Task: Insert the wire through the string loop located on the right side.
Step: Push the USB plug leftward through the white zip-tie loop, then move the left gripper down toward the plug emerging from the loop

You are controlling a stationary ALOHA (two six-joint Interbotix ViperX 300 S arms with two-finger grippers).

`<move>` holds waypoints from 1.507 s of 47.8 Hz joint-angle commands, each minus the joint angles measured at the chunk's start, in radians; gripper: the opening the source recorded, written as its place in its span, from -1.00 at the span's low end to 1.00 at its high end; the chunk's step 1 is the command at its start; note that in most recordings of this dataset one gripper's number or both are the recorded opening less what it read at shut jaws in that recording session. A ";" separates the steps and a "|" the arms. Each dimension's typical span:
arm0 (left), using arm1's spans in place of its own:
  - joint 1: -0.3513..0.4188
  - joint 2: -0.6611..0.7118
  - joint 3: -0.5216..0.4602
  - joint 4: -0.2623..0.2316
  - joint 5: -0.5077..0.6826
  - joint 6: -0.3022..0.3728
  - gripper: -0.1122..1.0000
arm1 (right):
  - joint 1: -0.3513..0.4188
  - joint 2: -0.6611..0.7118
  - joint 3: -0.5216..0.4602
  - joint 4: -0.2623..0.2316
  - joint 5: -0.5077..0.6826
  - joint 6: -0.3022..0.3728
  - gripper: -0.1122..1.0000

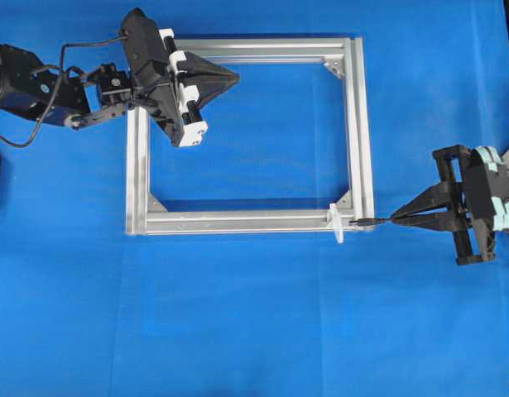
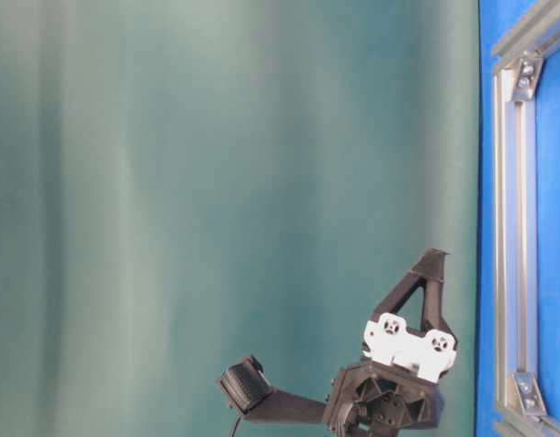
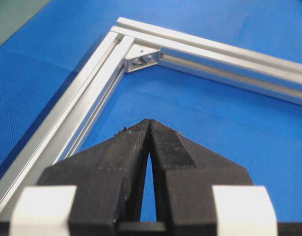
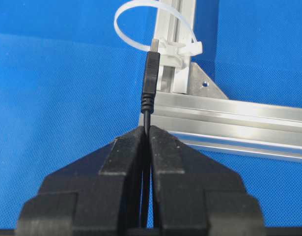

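The right gripper (image 4: 147, 132) is pinched tight on the wire (image 4: 150, 81), gripping it just behind the small dark plug so the tip sticks out ahead of the fingers. From above, that plug (image 1: 363, 222) lies at the lower right corner of the silver frame (image 1: 359, 124), pointing inward, and the string loop (image 1: 337, 224) stands on the bottom rail just beyond it. The wrist view shows it best: the loop (image 4: 136, 19) is a thin white band arching up and to the left of its mount, and the plug's metal end sits level with the base of that mount, near the opening but, as far as I can tell, not yet through it. So this looks like the lining-up stage right before threading. To my eye the plug is aimed more at the white mount than at the open arch, so the next move seems to call for a small sideways correction toward the arch, then a slow, straight push, since the band is flimsy and could bend aside. The left gripper (image 3: 149, 130) is closed on nothing, hovering over the frame's far left corner, well away from the work.
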 commanded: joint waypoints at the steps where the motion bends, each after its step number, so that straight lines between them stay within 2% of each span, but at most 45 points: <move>1: -0.002 -0.028 -0.017 0.002 -0.005 -0.002 -0.80 | -0.002 -0.002 -0.018 0.002 -0.012 0.000 -0.86; 25: -0.008 -0.028 -0.017 0.003 -0.005 -0.002 -0.80 | -0.002 0.005 -0.023 0.002 -0.044 0.002 -0.86; 38: -0.011 -0.028 -0.017 0.002 -0.005 -0.002 -0.80 | -0.002 0.115 -0.061 0.002 -0.118 0.003 -0.86; 53: -0.015 -0.028 -0.017 0.003 -0.006 -0.002 -0.80 | -0.002 0.276 -0.156 0.002 -0.196 0.003 -0.86; 72: -0.043 -0.029 -0.017 0.002 -0.008 -0.002 -0.80 | -0.005 0.311 -0.187 0.003 -0.196 0.003 -0.86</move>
